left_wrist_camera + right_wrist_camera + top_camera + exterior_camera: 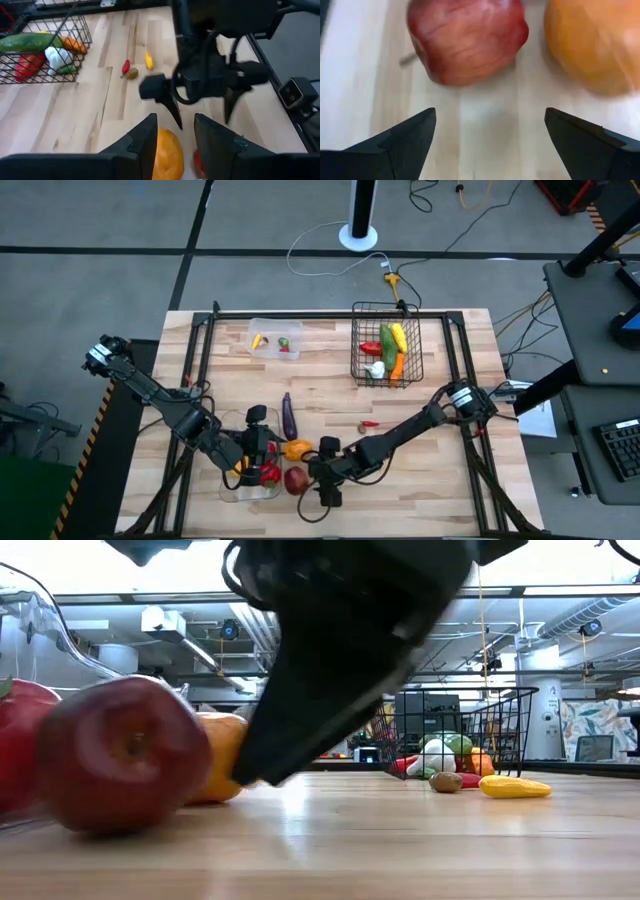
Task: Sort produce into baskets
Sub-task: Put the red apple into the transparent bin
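Landmark: red apple (296, 479), lying on the wooden table (450, 480) near the front edge; every place below is given from it.
Right gripper (327, 483): just beside the apple on its right, low over the wood, fingers spread wide and holding nothing; in the right wrist view the apple (467, 37) lies ahead of the gap but off toward one finger.
Risk, right: as I judge it, a straight push forward would catch the round apple on one finger and roll it away, perhaps toward the front edge.
Orange pepper (298, 448): just behind the apple, touching or nearly so; closing jaws could pinch both or shove it.
Left gripper (256, 452): just left of the apple, over the clear tub (250, 488); fingers partly apart; I cannot tell if they pinch anything.
Risk, left: the two arms are very near; a reach by either could knock them together.
Eggplant (288, 416): farther behind the apple, loose on the wood.
Small red chilli (369, 423): behind and right, well apart.
Clear tray (275, 340): far behind, a few pieces inside.
Wire basket (386, 350): far behind and right, holding several vegetables.
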`<state>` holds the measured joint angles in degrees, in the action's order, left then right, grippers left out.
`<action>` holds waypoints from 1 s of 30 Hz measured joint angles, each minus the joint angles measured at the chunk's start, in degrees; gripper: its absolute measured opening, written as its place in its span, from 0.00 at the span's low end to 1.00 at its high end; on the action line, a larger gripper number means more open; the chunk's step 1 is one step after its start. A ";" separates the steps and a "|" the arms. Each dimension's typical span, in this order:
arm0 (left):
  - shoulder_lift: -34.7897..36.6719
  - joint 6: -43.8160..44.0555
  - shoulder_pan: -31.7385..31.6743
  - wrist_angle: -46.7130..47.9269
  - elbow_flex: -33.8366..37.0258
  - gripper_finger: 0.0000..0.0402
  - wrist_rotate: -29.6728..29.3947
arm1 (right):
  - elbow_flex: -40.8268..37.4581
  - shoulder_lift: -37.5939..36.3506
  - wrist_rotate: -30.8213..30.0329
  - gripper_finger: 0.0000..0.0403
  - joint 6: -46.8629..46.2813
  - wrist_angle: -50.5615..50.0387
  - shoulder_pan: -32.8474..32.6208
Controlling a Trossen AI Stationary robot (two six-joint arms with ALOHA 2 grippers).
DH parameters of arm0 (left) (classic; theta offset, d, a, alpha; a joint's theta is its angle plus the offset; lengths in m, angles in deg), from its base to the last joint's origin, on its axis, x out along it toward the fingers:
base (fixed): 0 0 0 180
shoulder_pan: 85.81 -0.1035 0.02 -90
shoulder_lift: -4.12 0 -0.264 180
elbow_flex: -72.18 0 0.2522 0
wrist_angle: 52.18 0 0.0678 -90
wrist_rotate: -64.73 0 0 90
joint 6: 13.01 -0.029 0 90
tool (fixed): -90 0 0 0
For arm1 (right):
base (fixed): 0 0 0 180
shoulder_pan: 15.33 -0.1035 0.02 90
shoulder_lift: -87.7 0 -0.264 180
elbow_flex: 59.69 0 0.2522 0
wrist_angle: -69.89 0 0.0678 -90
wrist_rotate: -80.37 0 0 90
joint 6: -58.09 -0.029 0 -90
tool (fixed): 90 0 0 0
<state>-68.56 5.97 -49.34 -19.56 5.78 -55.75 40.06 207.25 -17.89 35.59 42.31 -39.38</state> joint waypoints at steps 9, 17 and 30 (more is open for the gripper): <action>0.02 2.41 1.11 0.49 0.00 0.28 8.94 | 0.00 -4.39 0.32 0.91 -1.07 -9.13 -0.40; -0.51 1.97 1.77 -0.69 0.00 0.28 8.98 | 0.04 -9.74 1.21 0.91 -8.36 -18.17 -2.12; -14.35 -6.11 2.27 4.84 -8.75 0.49 10.18 | -0.04 -17.12 -7.25 0.91 -18.66 -24.02 -9.68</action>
<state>-82.91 -0.14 -47.07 -14.71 -2.97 -45.56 40.02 190.14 -25.14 16.93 18.28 -49.06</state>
